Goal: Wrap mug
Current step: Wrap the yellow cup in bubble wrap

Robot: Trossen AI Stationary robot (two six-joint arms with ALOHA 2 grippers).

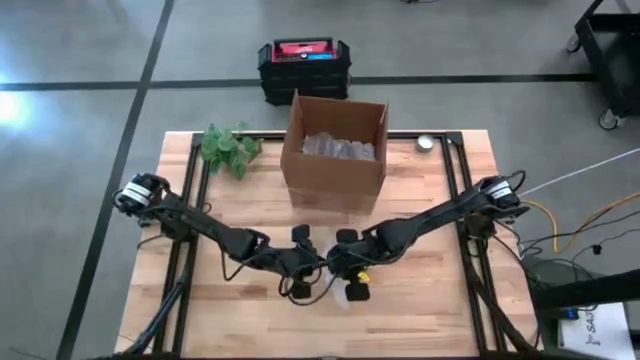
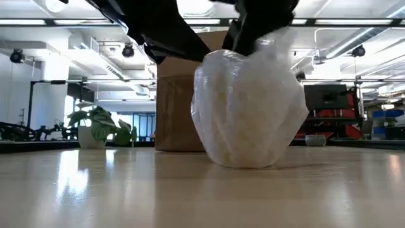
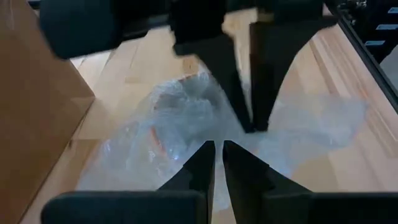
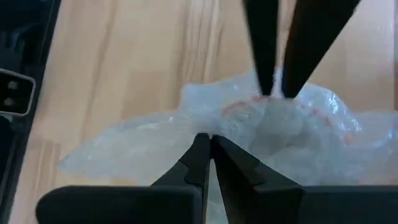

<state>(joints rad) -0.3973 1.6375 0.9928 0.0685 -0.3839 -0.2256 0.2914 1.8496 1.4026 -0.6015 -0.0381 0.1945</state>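
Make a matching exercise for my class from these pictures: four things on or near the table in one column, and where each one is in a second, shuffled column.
Things:
1. cardboard box
2. green plant
3. wrapped bundle
4. black crate

Places:
A. on the floor beyond the table
B. under both claws, near the table's front
C. far left part of the table
D. middle of the table's far side

Pairs: 1-D, 2-C, 3-B, 4-A
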